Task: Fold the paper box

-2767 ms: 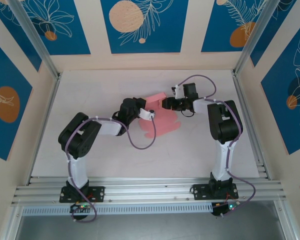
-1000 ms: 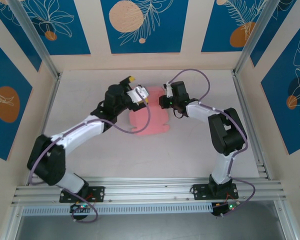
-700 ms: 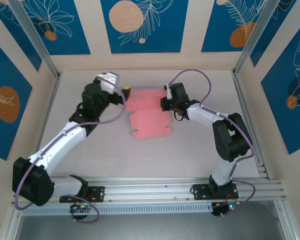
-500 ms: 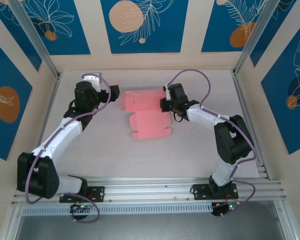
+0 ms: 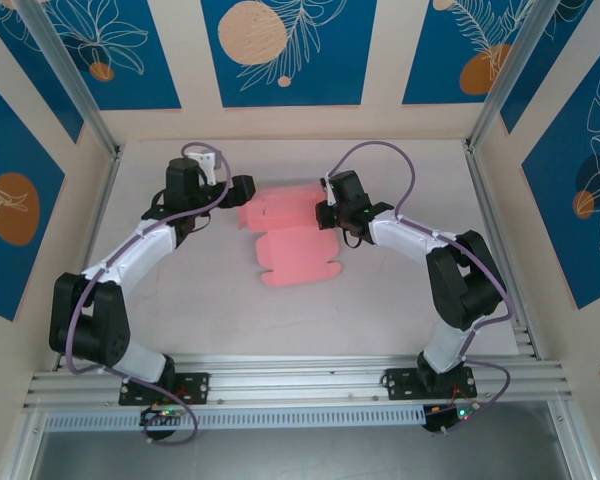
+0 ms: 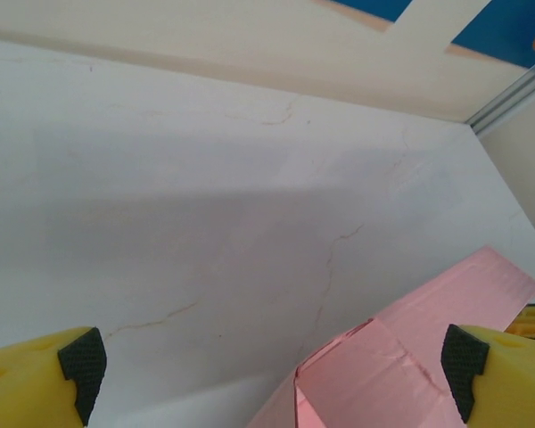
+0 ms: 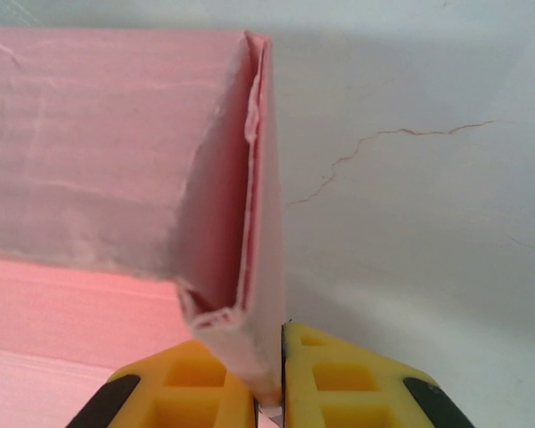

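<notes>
The paper box lies partly folded near the middle of the white table, its far panel lifted off the surface; the right gripper is pinched tight on that panel's right edge, the doubled pink card pressed between its yellow fingers; the left gripper hovers just beside the panel's left end, jaws spread wide and holding nothing; the card's end shows low between its tips in the left wrist view.
</notes>
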Tool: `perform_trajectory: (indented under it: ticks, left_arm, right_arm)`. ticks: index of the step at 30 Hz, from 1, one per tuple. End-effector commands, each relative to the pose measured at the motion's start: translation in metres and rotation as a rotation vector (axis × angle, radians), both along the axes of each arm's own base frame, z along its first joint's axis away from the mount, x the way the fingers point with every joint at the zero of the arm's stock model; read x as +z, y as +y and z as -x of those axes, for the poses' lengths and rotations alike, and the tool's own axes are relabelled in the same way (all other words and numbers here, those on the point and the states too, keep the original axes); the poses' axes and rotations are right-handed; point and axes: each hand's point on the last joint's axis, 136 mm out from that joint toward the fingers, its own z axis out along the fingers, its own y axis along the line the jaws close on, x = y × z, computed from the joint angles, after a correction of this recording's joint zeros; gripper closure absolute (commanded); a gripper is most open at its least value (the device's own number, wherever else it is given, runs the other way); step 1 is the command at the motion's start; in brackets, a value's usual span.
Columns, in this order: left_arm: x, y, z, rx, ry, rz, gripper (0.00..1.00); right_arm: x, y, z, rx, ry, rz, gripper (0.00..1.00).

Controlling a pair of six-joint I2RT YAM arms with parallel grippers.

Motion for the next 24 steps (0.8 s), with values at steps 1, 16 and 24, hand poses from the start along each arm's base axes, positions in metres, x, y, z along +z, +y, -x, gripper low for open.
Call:
perform_trajectory:
  ticks: [1,16,24]
  left_arm:
    - [-0.012,-0.004,0.003,-0.017,0.061,0.004,0.05]
    - [-0.04,-0.023,0.009,-0.109,0.138,0.01,0.16]
    - [-0.042,-0.046,0.014,-0.146,0.142,0.047,0.34]
  right_arm:
    - [0.025,0.001,0.0,-0.018,-0.042,-0.035,0.86]
    - [0.031,0.001,-0.002,-0.035,-0.047,-0.045,0.86]
    - [0.027,0.002,-0.005,-0.054,-0.041,-0.039,0.86]
